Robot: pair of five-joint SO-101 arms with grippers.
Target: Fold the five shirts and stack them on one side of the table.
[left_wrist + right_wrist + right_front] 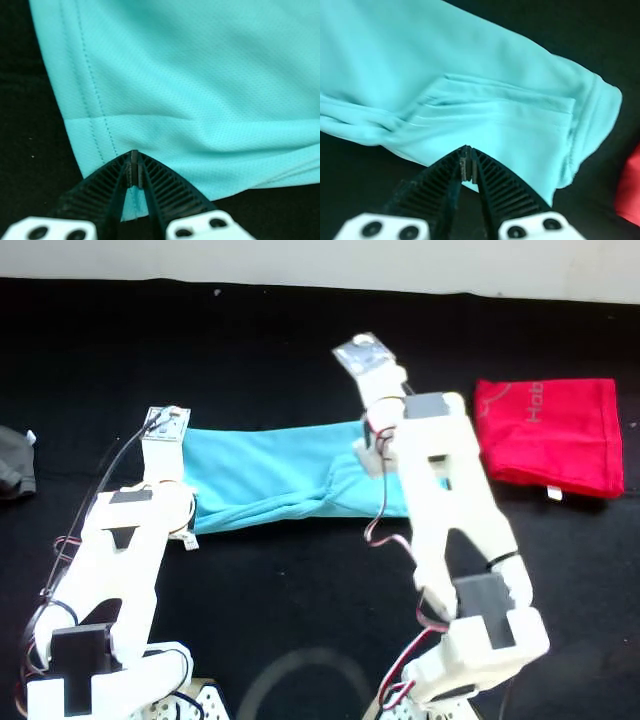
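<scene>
One turquoise shirt (pixel 270 475), black table (pixel 250 360), pale backdrop (pixel 400 265).

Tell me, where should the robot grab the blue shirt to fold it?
By its near long edge, one grip at each end, coming down from the arms' side. The blue shirt lies flat as a wide band, so a single middle grip would probably let both ends droop. The left gripper is shut on that edge, and the right gripper is shut above the cloth.

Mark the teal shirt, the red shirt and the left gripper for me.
teal shirt (pixel 270 475), high view, middle of the spread cloth.
red shirt (pixel 550 435), high view, centre of the folded cloth.
left gripper (pixel 134 170), left wrist view, where its shut jaws meet.
</scene>
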